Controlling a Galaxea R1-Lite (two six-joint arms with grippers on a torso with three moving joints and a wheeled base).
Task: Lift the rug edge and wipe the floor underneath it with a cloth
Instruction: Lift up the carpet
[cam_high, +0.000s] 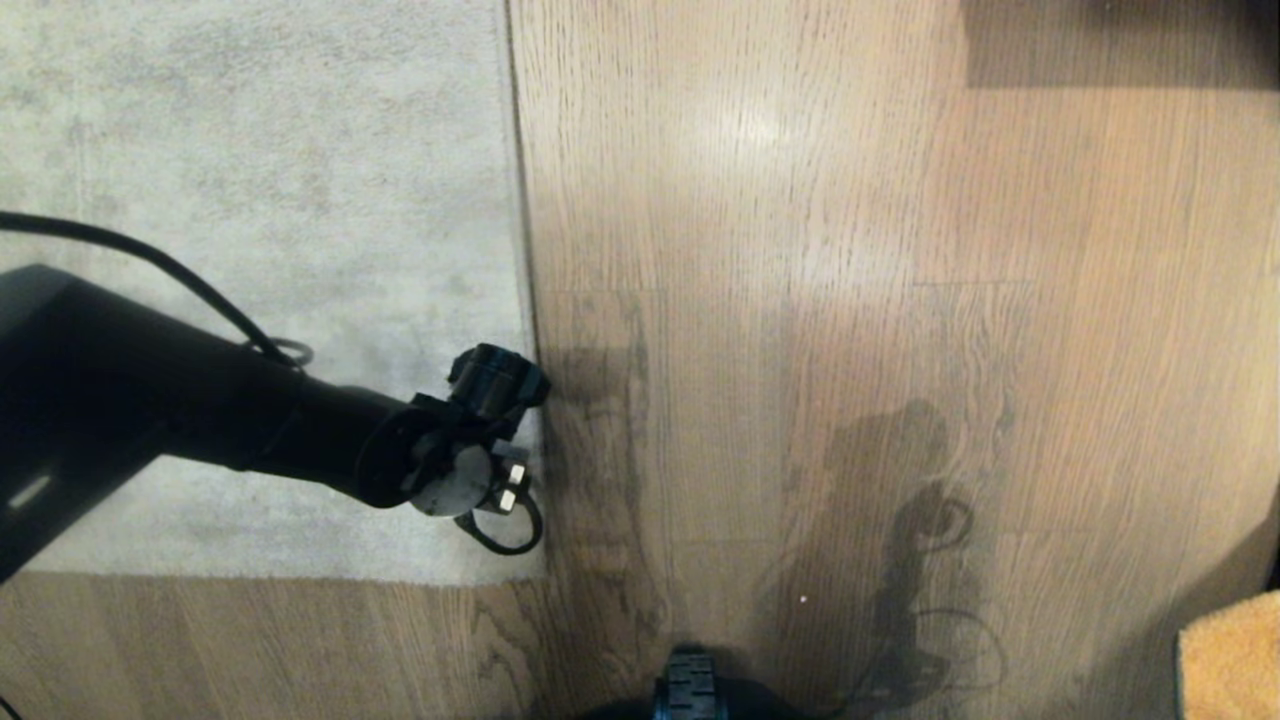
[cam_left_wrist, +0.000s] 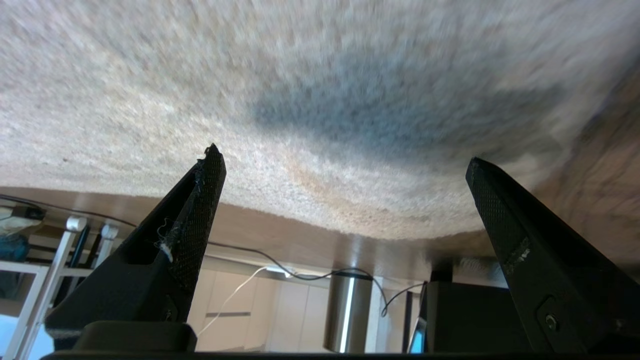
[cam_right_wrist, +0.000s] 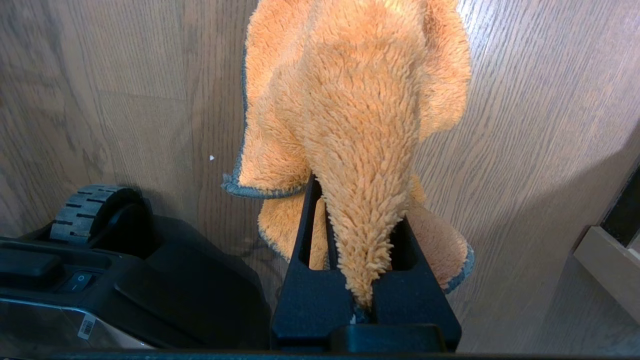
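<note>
One cloth (cam_right_wrist: 360, 125) clamped in right gripper (cam_right_wrist: 357, 235)
Left gripper (cam_left_wrist: 345, 170) held wide over rug edge (cam_high: 525, 300); nothing gripped, floor (cam_high: 800, 300) beside

The rug (cam_high: 260, 200) lies on the floor (cam_high: 850, 300) and occupies the left part of the head view. The rug edge (cam_high: 520, 200) runs front to back, with bare floor to its right and along its near side. The left gripper (cam_high: 500, 400) is positioned above the rug near its front right corner. The cloth (cam_high: 1230, 655) sits at the near right, well apart from the rug.
</note>
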